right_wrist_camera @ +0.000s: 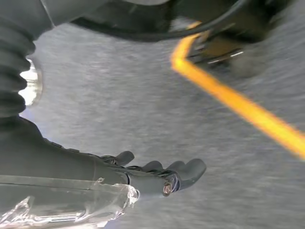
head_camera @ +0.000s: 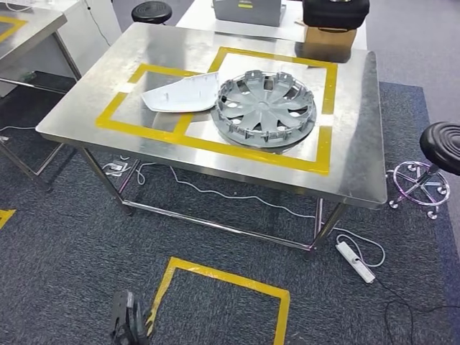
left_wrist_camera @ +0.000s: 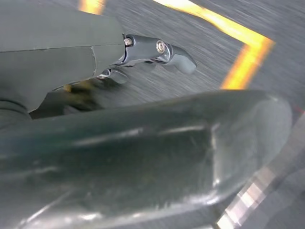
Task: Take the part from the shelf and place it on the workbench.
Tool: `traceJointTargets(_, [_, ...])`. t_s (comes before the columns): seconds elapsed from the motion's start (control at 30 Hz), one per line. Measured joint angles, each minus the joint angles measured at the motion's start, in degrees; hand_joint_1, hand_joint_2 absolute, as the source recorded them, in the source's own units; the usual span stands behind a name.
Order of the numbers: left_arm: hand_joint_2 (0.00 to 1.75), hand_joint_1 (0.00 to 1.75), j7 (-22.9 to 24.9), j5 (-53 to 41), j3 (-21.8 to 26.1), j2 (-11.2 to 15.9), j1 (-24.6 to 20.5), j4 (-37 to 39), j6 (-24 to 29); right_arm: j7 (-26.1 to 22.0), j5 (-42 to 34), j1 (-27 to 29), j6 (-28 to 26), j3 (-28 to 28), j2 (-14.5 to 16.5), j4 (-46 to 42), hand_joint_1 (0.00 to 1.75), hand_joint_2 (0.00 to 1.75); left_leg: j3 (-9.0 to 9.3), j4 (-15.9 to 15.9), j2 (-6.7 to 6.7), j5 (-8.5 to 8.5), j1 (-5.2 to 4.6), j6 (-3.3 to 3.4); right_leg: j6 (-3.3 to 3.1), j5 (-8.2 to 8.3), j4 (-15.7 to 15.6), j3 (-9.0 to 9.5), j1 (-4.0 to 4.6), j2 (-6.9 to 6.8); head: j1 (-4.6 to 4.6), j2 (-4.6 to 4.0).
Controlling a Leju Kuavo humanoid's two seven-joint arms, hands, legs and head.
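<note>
You've got 1 steel workbench (head_camera: 355, 154) carrying 1 grey hubcap (head_camera: 266, 108) and 1 white mirror cover (head_camera: 182, 93). 2 black stools: (head_camera: 440, 146) and (head_camera: 151, 11). 1 white power strip (head_camera: 355, 261) on the carpet. 1 cardboard box (head_camera: 329, 36).

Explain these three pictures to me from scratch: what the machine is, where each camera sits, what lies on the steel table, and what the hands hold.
This is a walking humanoid robot with two arms, each ending in a fingered hand. The wide picture comes from a camera high on its body, looking forward and down. It shows a steel table marked with yellow tape; on it lie a grey hubcap and, beside it and about touching its rim, a white cover. The other two pictures come from cameras at the wrists and look down at grey carpet with yellow tape. The left hand hangs with its fingers stretched out, and so does the right hand. Neither holds anything. Both views are blurred.
</note>
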Motion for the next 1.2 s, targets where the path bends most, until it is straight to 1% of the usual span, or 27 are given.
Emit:
traceJointTargets(0.03, [0.0,0.0,1.56,-0.17,0.25,0.14,0.88,0.63,1.78,-2.22,-0.17,0.03,0.27,0.0,0.0,0.0,0.0,1.75,-1.75,3.71,0.01,-2.0,0.01,-0.2,-0.14,-0.02,-0.01,-0.03,0.0,0.0,-0.1,0.0])
traceJointTargets(0.07, [0.0,0.0,2.92,-0.31,0.46,0.27,1.78,1.19,3.33,-3.94,-0.37,0.1,0.43,0.0,0.0,0.0,0.0,1.31,-3.6,7.53,0.01,-3.69,0.04,-0.34,-0.23,-0.04,0.0,-0.05,0.0,-0.01,-0.13,0.0])
traceJointTargets(0.1, [0.0,0.0,4.01,-0.41,0.72,0.39,2.64,1.64,4.59,-5.11,-0.6,0.21,0.61,-0.01,0.0,0.01,0.0,0.87,-4.95,10.22,0.01,-4.52,0.06,-0.42,-0.25,-0.07,0.0,-0.06,0.0,-0.03,-0.14,0.0])
traceJointTargets(0.13, [0.0,0.0,4.78,-0.58,0.96,0.49,3.34,1.97,5.49,-5.73,-0.94,0.32,0.99,-0.05,0.0,0.01,0.0,0.44,-5.42,11.03,0.02,-4.25,0.08,-0.47,-0.25,-0.09,0.02,-0.07,-0.01,-0.06,-0.14,0.0])
traceJointTargets(0.17, [0.0,0.0,5.38,-0.93,1.14,0.6,3.81,2.25,6.21,-5.98,-1.34,0.41,1.48,-0.12,0.01,0.02,0.0,0.0,-4.83,9.76,0.03,-2.99,0.13,-0.49,-0.19,-0.11,0.03,-0.05,-0.05,-0.09,-0.14,0.0])
traceJointTargets(0.23, [0.0,0.0,6.67,-2.43,1.16,0.69,4.13,2.62,7.34,-6.04,-2.13,0.49,2.57,-0.31,0.07,0.02,0.0,0.0,-1.16,2.75,0.11,0.7,0.34,-0.59,0.18,-0.2,0.15,-0.04,-0.09,-0.12,-0.18,0.0])
traceJointTargets(0.3, [0.0,0.0,8.18,-4.35,0.85,0.62,4.01,2.92,8.25,-5.96,-2.5,0.44,3.24,-0.49,0.12,0.01,0.0,0.0,1.88,-3.03,-0.05,2.45,0.51,-0.23,0.82,-0.41,0.58,-0.26,0.1,-0.06,-0.23,0.0])
traceJointTargets(0.33, [0.0,0.0,8.97,-5.3,0.58,0.56,3.96,3.09,8.68,-5.83,-2.51,0.43,3.41,-0.58,0.11,0.0,0.0,0.0,2.38,-4.07,-0.15,2.47,0.5,0.12,1.13,-0.45,0.71,-0.37,0.21,-0.02,-0.23,0.0])
traceJointTargets(0.43, [0.0,0.0,10.58,-7.14,-0.56,0.53,4.02,3.52,9.63,-5.35,-2.32,0.61,3.54,-0.73,0.11,0.0,0.0,0.0,2.36,-4.34,-0.18,2.57,0.4,1.46,1.94,-0.86,1.09,-0.62,0.02,-0.05,-0.05,0.0])
traceJointTargets(0.47, [0.0,0.0,10.79,-7.38,-0.88,0.54,4.04,3.61,9.77,-5.31,-2.28,0.65,3.54,-0.75,0.11,0.0,0.0,0.0,2.37,-4.39,-0.14,2.68,0.44,1.84,2.21,-1.82,2.42,-1.23,-0.04,-0.11,0.09,0.0])
traceJointTargets(0.53, [0.0,0.0,10.98,-7.57,-1.39,0.54,4.06,3.77,9.88,-5.29,-2.25,0.64,3.54,-0.8,0.13,0.0,0.0,0.0,2.35,-4.44,-0.09,2.76,0.43,2.36,2.59,-5.28,8.53,-3.92,-0.07,-0.22,0.34,0.0])
traceJointTargets(0.57, [0.0,0.0,11.05,-7.59,-1.61,0.55,4.07,3.86,9.89,-5.28,-2.25,0.63,3.54,-0.84,0.13,0.01,0.0,0.44,2.33,-4.44,-0.08,2.75,0.37,2.48,2.69,-7.05,12.42,-5.67,-0.07,-0.21,0.37,0.0])
traceJointTargets(0.6, [0.0,0.0,11.11,-7.6,-1.76,0.56,4.08,3.98,9.9,-5.24,-2.25,0.66,3.54,-0.91,0.13,0.01,0.0,0.87,2.34,-4.43,-0.08,2.73,0.31,2.54,2.73,-8.09,15.44,-7.02,-0.07,-0.21,0.36,0.0])
traceJointTargets(0.63, [0.0,0.0,11.14,-7.6,-1.85,0.57,4.09,4.1,9.91,-5.21,-2.25,0.7,3.54,-1.0,0.13,0.02,0.0,1.31,2.35,-4.42,-0.09,2.72,0.28,2.56,2.71,-8.12,16.7,-7.54,-0.07,-0.21,0.37,0.0])
traceJointTargets(0.67, [0.0,0.0,11.27,-7.71,-1.88,0.57,4.09,4.21,10.01,-5.18,-2.25,0.72,3.56,-1.09,0.13,0.02,0.0,1.31,2.39,-4.42,-0.12,2.72,0.26,2.56,2.63,-7.12,15.78,-7.02,-0.07,-0.21,0.37,0.0])
traceJointTargets(0.73, [0.0,0.0,12.72,-8.98,-2.23,0.58,4.07,4.37,11.04,-5.24,-2.34,0.65,3.81,-1.22,0.11,0.01,0.0,0.44,2.52,-4.41,-0.17,2.69,0.26,2.47,2.27,-3.53,8.92,-3.42,-0.07,-0.22,0.39,0.0])
traceJointTargets(0.77, [0.0,0.0,14.08,-10.15,-2.68,0.58,4.05,4.43,11.92,-5.31,-2.41,0.53,4.08,-1.25,0.11,0.01,0.0,0.0,2.55,-4.33,-0.18,2.63,0.16,2.29,2.1,-2.29,5.19,-1.45,-0.02,-0.21,0.39,0.0])
traceJointTargets(0.8, [0.0,0.0,15.74,-11.58,-3.36,0.61,4.02,4.52,12.85,-5.37,-2.49,0.42,4.41,-1.28,0.11,0.01,0.0,0.0,2.54,-4.29,-0.16,2.64,0.06,2.02,1.92,-1.56,2.54,-0.08,0.02,-0.18,0.35,0.0])
traceJointTargets(0.83, [0.0,0.0,17.75,-13.28,-4.3,0.66,4.0,4.66,13.58,-5.4,-2.55,0.34,4.84,-1.33,0.11,0.01,0.0,0.0,2.5,-4.29,-0.15,2.68,0.0,1.69,1.77,-1.37,1.15,0.6,0.1,-0.13,0.31,0.0])
traceJointTargets(0.93, [0.0,0.0,26.52,-19.9,-8.43,1.02,3.93,4.94,14.44,-4.68,-2.41,0.46,6.34,-1.51,0.08,0.01,0.0,0.0,2.5,-4.48,-0.11,2.8,0.15,0.67,0.96,-1.15,0.59,0.67,0.22,-0.07,0.25,0.0])
traceJointTargets(0.97, [0.0,0.0,28.95,-21.55,-10.02,1.2,3.93,4.95,14.49,-4.2,-2.28,0.5,6.59,-1.56,0.07,0.0,0.0,0.0,2.22,-3.86,-0.1,2.21,0.21,0.35,0.61,-0.98,0.38,0.72,0.15,-0.11,0.17,0.0])
traceJointTargets(1.0, [0.0,0.0,30.25,-22.6,-11.55,1.36,3.95,4.96,14.32,-3.63,-2.17,0.48,6.62,-1.57,0.06,0.0,0.0,0.0,1.46,-2.19,-0.08,1.01,0.24,0.08,0.29,-0.81,0.18,0.76,0.03,-0.14,0.07,0.0])
traceJointTargets(1.03, [0.0,0.0,30.49,-22.93,-12.56,1.5,3.96,4.96,13.8,-2.95,-2.13,0.43,6.65,-1.58,0.04,0.0,0.0,0.0,0.16,0.61,-0.05,-0.67,0.29,-0.14,0.09,-0.72,0.1,0.77,-0.02,-0.18,-0.05,0.0])
traceJointTargets(1.1, [0.0,0.0,29.82,-23.42,-14.13,1.74,4.01,4.96,12.29,-1.31,-2.27,0.38,6.65,-1.65,-0.04,0.0,0.0,0.0,-3.33,7.86,-0.04,-3.97,0.34,-0.42,-0.11,-0.7,0.11,0.68,-0.02,-0.25,-0.16,0.0])
traceJointTargets(1.13, [0.0,0.0,29.36,-23.6,-14.84,1.84,4.06,4.96,11.68,-0.34,-2.39,0.4,6.56,-1.69,-0.09,0.0,0.0,0.0,-4.47,10.17,-0.04,-4.48,0.36,-0.5,-0.13,-0.71,0.11,0.67,-0.01,-0.28,-0.16,0.0])
traceJointTargets(1.17, [0.0,0.0,29.02,-23.7,-15.45,1.89,4.1,4.97,11.42,0.6,-2.48,0.42,6.4,-1.75,-0.13,0.0,0.0,0.0,-4.73,10.63,-0.03,-3.93,0.38,-0.54,-0.13,-0.72,0.12,0.68,-0.03,-0.29,-0.18,0.0])
traceJointTargets(1.2, [0.0,0.0,28.67,-23.75,-15.91,1.9,4.11,4.97,11.27,1.67,-2.54,0.42,6.23,-1.82,-0.15,0.0,0.0,0.0,-3.88,8.93,-0.03,-2.4,0.42,-0.55,-0.09,-0.73,0.13,0.72,-0.07,-0.26,-0.18,0.0])
